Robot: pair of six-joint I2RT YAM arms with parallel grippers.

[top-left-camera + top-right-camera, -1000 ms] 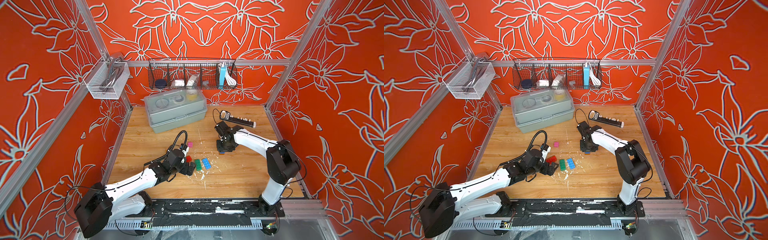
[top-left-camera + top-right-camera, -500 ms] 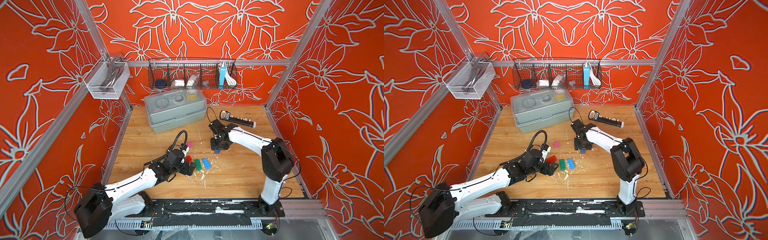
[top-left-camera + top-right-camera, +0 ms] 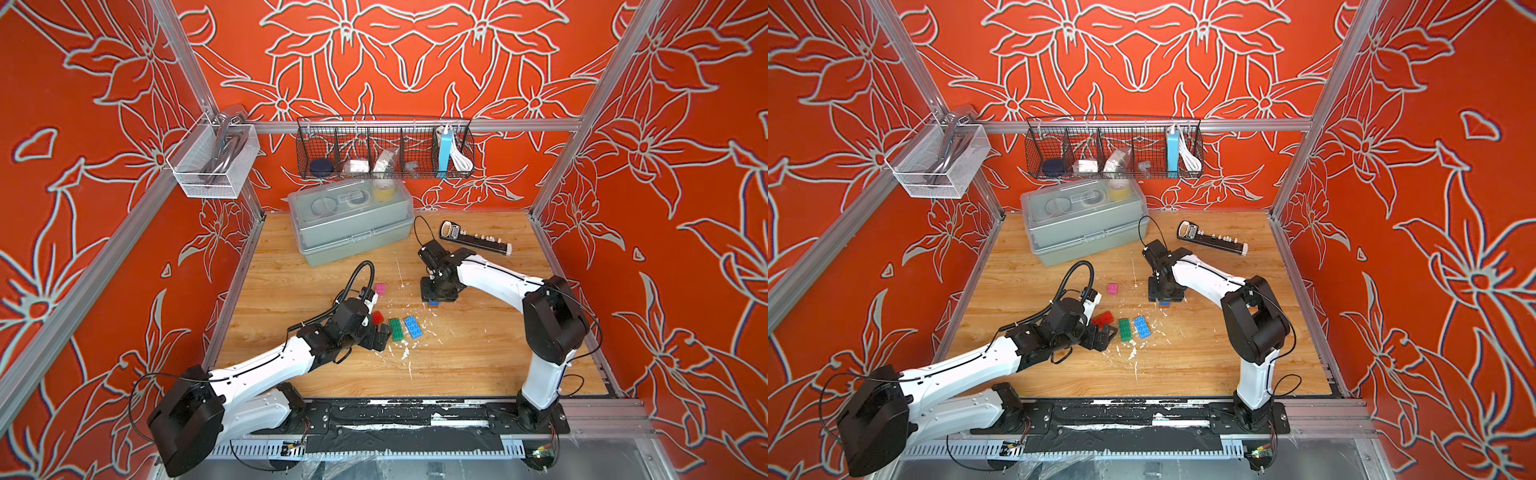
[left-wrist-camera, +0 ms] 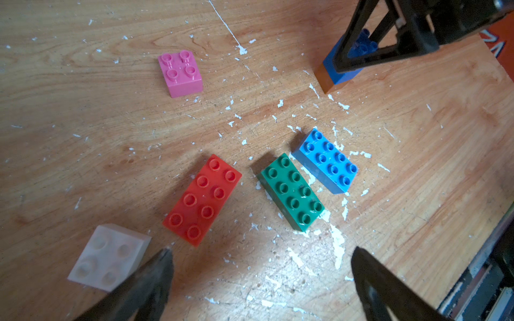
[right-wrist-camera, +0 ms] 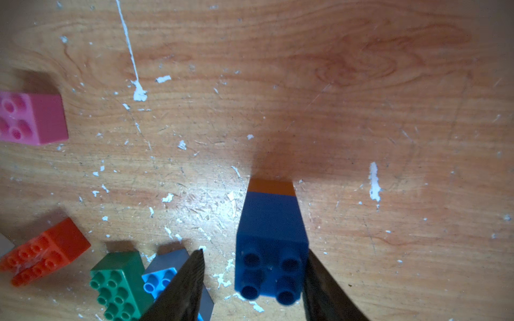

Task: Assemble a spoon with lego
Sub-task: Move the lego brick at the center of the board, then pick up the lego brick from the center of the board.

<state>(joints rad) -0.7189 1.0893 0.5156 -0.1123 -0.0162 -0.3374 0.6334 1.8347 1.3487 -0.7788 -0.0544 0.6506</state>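
In both top views the lego stem (image 3: 434, 303) (image 3: 1165, 304) stands on the worktop (image 3: 457, 357), well apart from the left fingers (image 3: 380, 334).

Left wrist view: those fingers are wide open and hold nothing. The red brick (image 4: 202, 200) lies just ahead of them.

Right wrist view: the right fingers (image 5: 180, 289) are partly open on both sides of the stem, with a gap on one side.

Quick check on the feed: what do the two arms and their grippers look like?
The left arm and right arm match: white shell links, black joint housings, a black cable looping by each wrist. The left gripper and right gripper have slim, black, tapering fingers.
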